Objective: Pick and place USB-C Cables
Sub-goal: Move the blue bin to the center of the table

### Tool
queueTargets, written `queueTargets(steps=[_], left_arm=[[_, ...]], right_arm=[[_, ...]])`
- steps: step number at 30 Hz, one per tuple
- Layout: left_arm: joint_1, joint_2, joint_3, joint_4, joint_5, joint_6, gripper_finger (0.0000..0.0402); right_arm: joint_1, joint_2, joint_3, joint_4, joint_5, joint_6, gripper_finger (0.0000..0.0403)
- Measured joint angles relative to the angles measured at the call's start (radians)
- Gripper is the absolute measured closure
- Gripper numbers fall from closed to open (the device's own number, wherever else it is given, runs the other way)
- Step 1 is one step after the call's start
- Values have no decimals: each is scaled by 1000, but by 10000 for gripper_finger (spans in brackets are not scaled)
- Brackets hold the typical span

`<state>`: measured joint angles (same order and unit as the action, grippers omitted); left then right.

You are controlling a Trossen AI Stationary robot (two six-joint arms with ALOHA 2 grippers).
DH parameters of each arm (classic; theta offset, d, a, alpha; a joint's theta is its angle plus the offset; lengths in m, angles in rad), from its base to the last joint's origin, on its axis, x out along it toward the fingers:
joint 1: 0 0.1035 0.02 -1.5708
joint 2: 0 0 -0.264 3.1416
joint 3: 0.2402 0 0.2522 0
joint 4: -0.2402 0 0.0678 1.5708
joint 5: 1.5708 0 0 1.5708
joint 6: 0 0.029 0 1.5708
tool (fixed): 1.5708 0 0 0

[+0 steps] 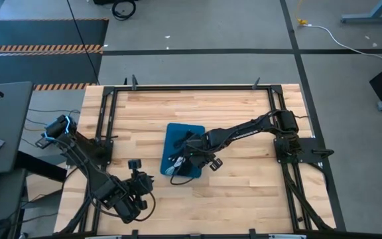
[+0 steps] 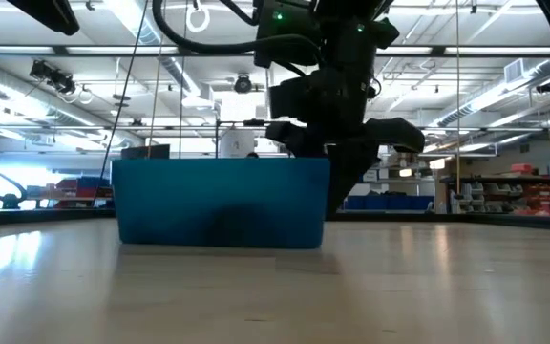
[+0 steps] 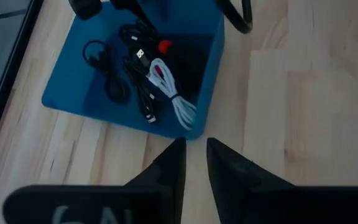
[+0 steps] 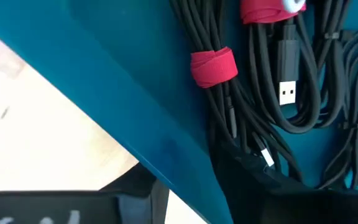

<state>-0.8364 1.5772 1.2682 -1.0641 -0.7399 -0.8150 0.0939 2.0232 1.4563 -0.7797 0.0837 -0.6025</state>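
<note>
A blue bin stands mid-table and holds several bundled cables: black ones, a white one, and a black bundle with a red strap. My right gripper is open and low at the bin. One finger is outside the bin's wall and the other is inside, over the black cables. My left gripper waits at the table's near left, pointing toward the bin. Its fingers are almost together and hold nothing. My right gripper stands astride the bin's wall, coming down from above. Its inner finger covers the ends of the black cables. I cannot tell whether it touches them or the wall.
Bare wood lies all round the bin. A black frame runs along the table's left, far and right sides. The right arm reaches across from the right. A long white cord with a yellow end lies on the floor beyond the table.
</note>
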Motion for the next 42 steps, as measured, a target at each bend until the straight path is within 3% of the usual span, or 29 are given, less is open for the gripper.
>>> queueTargets(steps=[21,27,42], left_arm=[[0,0,0,40,0,-1,331],[0,0,0,62,0,-1,331],[0,0,0,94,0,-1,331]], right_arm=[[51,0,0,47,-60,377,394],[52,0,0,141,-105,467,395],[25,0,0,213,-99,731,396]])
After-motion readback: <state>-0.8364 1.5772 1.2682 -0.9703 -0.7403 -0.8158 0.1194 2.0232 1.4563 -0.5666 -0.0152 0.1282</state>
